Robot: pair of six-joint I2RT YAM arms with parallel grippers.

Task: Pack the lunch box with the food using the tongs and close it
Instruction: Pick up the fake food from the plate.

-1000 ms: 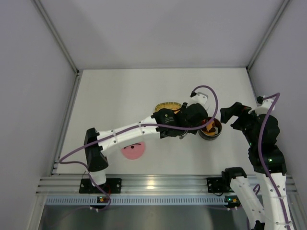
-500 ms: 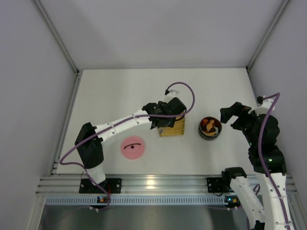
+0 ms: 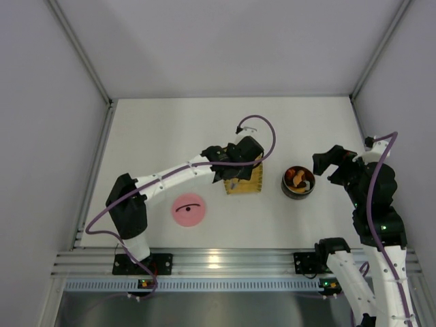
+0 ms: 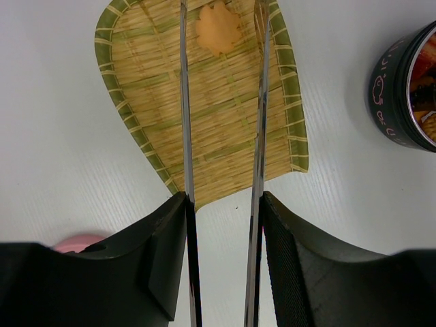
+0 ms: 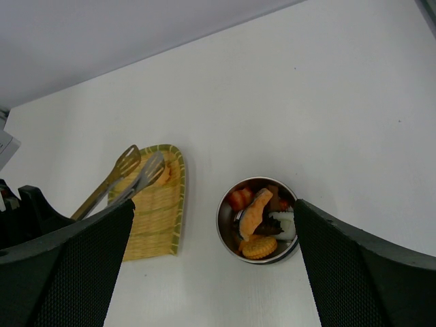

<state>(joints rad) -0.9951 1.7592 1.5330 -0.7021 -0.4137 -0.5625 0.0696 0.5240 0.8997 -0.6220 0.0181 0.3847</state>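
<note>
The steel lunch box point(image 3: 298, 182) stands lidless on the table, holding orange, brown and white food point(image 5: 262, 228). Its pink lid point(image 3: 189, 210) with the black handle lies flat to the left. My left gripper point(image 4: 223, 204) is shut on the silver tongs point(image 4: 185, 136), whose two arms stand apart and reach out over the yellow woven tray point(image 4: 225, 116). One orange piece of food point(image 4: 218, 28) lies on the tray between the tong tips. My right gripper point(image 5: 212, 204) hangs open above the lunch box point(image 5: 257, 219), holding nothing.
The tray point(image 3: 246, 182) lies just left of the lunch box, partly under my left wrist point(image 3: 238, 167). A purple cable point(image 3: 262, 129) loops above that wrist. White walls close the table at the back and sides.
My left arm has swung left from over the lunch box to over the tray, carrying the tongs. The lunch box now shows uncovered. The right arm has not moved.
</note>
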